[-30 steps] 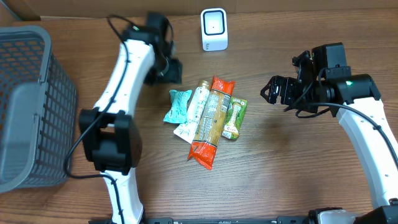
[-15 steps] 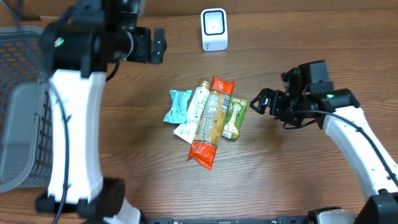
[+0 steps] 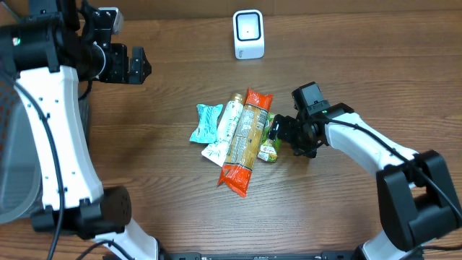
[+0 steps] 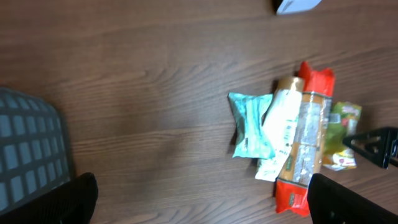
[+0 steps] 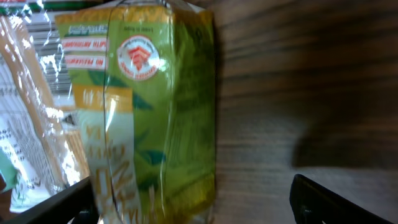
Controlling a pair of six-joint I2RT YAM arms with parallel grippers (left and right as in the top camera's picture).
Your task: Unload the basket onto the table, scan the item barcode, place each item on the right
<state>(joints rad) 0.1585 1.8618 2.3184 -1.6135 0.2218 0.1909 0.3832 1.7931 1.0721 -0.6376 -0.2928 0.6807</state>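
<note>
Retreat on the left, approach on the right. Swings the left arm (image 3: 50, 130) up and back toward the grey basket (image 3: 22, 188) within the last second, well apart from the goods; leaves the left gripper (image 3: 130, 63) spread wide and empty, everything far ahead of its fingertips (image 4: 348, 199). Brings the right arm (image 3: 361, 141) low across the table (image 3: 303, 217) over that same second, so that the right gripper (image 3: 283, 133) now sits just beside the near edge of the pile of packets (image 3: 242, 133), itself unmoved. Shows jaws spread wide there too, a fingertip at each bottom corner of the wrist view, nothing clamped. Puts the green packet (image 5: 155, 106) straight ahead of that hand, close before the open fingers; cannot tell whether a pad touches it. Leaves the orange packet (image 3: 245, 144), the white packet (image 3: 225, 130) and the teal packet (image 3: 206, 123) beyond it, on the far side from the hand. Places the white scanner (image 3: 248, 34) well off from the right gripper, past the pile. Means, most likely, a change of shift: left out of the way, right about to close on the green packet, with lifting and presenting to the scanner yet to come. Shows no barcode on the face turned to the wrist camera.
</note>
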